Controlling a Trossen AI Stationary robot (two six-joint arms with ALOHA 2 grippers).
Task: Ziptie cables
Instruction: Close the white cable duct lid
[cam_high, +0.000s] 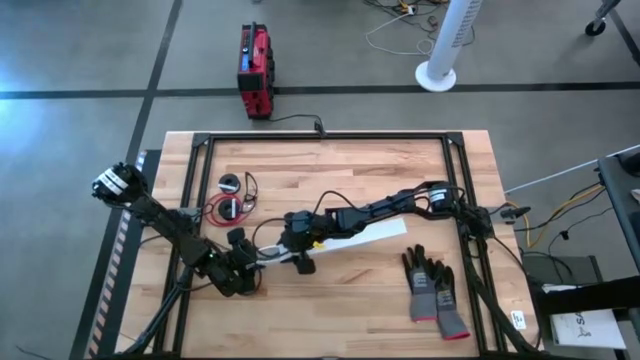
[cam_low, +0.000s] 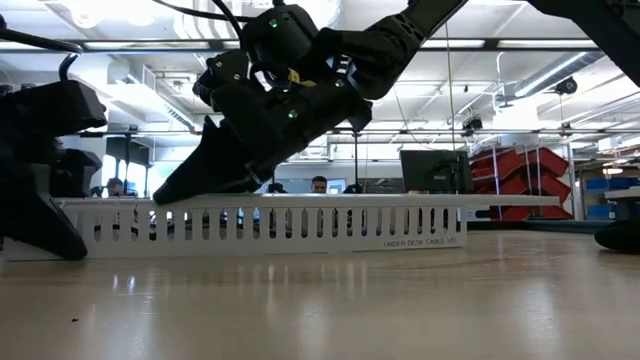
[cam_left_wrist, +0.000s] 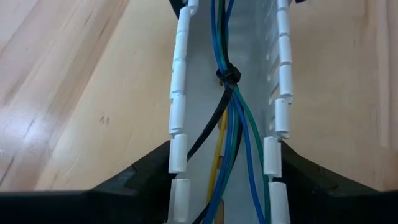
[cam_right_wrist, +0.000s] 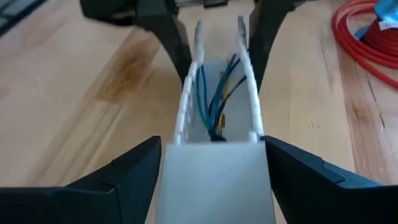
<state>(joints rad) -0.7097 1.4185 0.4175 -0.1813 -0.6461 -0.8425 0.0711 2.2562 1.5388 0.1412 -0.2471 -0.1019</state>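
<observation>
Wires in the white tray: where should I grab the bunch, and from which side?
Grip just beside the black tie, where the wires pinch into one narrow bunch. Come straight down through the open top of the tray: its slotted walls block both sides, and the left pincer clamps those walls, while the right pincer holds the white lid.

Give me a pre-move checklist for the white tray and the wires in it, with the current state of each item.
1. Left tool straddles the white tray, a finger outside each wall: ok.
2. Right tool grips the end of the white lid, partway along the tray: ok.
3. Wires lie inside the tray, between its walls: ok.
4. Black tie sits around the wire bundle: ok.
5. Tie pulled fully tight: cannot tell.
6. Gloves lie apart from the tray: ok.
</observation>
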